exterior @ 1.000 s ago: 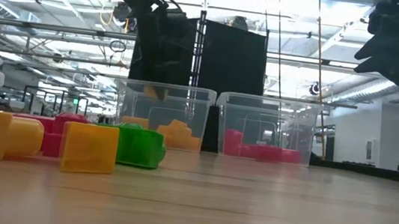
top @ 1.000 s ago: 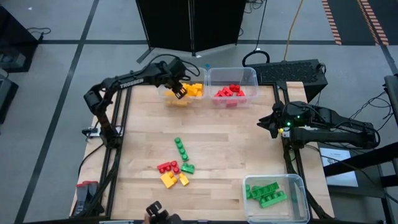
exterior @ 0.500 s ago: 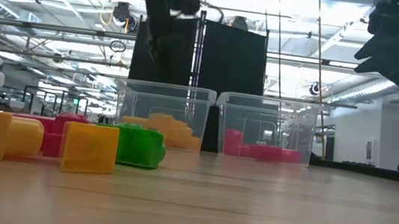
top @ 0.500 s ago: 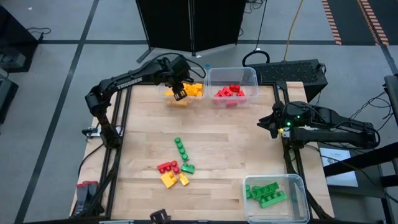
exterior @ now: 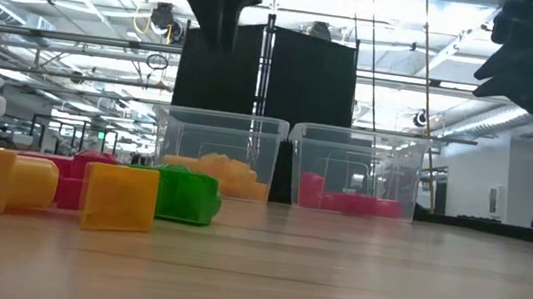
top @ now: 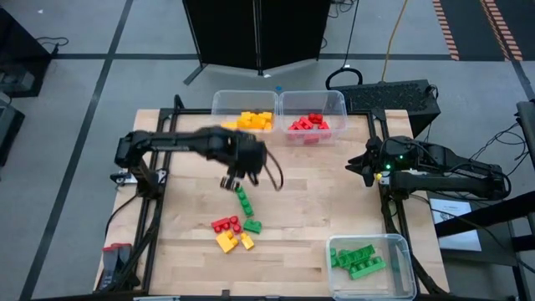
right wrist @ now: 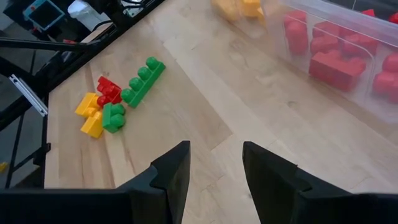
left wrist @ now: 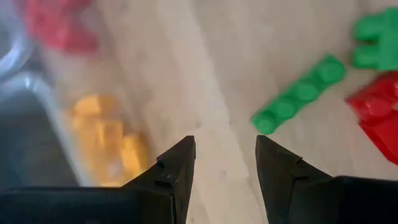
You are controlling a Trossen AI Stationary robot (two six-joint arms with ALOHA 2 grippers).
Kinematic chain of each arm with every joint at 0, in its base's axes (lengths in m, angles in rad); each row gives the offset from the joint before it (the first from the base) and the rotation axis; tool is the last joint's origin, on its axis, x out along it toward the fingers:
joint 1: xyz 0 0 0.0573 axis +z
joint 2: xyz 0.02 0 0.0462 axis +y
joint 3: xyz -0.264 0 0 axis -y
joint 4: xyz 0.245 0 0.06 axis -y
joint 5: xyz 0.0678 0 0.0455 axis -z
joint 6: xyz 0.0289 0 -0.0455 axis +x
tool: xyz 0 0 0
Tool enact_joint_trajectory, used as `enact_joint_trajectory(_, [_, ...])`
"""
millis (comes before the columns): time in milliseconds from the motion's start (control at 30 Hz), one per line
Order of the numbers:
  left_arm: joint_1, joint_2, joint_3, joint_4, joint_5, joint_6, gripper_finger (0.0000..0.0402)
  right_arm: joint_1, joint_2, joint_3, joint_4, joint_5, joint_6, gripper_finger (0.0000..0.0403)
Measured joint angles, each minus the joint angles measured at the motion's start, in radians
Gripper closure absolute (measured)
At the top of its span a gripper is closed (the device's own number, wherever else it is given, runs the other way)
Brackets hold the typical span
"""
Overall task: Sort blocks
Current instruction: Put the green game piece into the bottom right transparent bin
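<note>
Loose blocks lie on the table's near middle: a long green brick (top: pixel 243 199) (left wrist: pixel 297 94), a small green one (top: pixel 252 225), red ones (top: pixel 226 224) and yellow ones (top: pixel 226 243). My left gripper (top: pixel 234 179) (left wrist: pixel 224 140) hovers open and empty just beyond the long green brick's far end, high above the table in the low view (exterior: pixel 222 24). My right gripper (top: pixel 361 165) (right wrist: pixel 214 146) waits open, raised over the table's right edge. Sorted bricks fill three clear bins.
The bin of yellow bricks (top: pixel 244 119) and the bin of red bricks (top: pixel 313 121) stand side by side at the far edge. The bin of green bricks (top: pixel 370 261) sits at the near right corner. Bare wood lies between the loose pile and the bins.
My left gripper has left the yellow bin at the far edge and swung toward the near edge, to the middle of the table by the long green brick. A yellow brick seen under it inside that bin a second ago now rests on the yellow heap.
</note>
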Motion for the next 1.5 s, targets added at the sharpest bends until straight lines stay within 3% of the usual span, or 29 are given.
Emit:
enact_joint_trajectory(267, [-0.095, 0.0, -0.219, 0.162, 0.065, 0.046, 0.0267, 0.0, 0.0, 0.0, 0.0, 0.0, -0.022, 0.0259])
enact_joint_trajectory(700, [-0.151, 0.0, -0.505, 0.407, 0.059, 0.182, 0.0267, 0.0, 0.0, 0.0, 0.0, 0.0, -0.043, 0.0259])
enact_joint_trajectory(867, [-0.149, 0.0, -0.56, 0.531, 0.037, 0.266, 0.0267, 0.0, 0.0, 0.0, -0.001, 0.0, -0.048, 0.0259])
enact_joint_trajectory(967, [-0.15, 0.012, -0.581, 0.555, 0.076, 0.313, 0.0267, 0.0, 0.0, 0.0, -0.001, 0.0, -0.048, 0.0259])
enact_joint_trajectory(1167, [-0.157, 0.041, -0.592, 0.553, 0.093, 0.303, 0.0267, 0.0, 0.0, 0.0, -0.002, 0.001, -0.048, 0.0259])
enact_joint_trajectory(1500, [-0.154, 0.137, -0.588, 0.701, 0.123, 0.31, 0.0267, 0.0, 0.0, 0.0, -0.002, 0.001, -0.048, 0.0259])
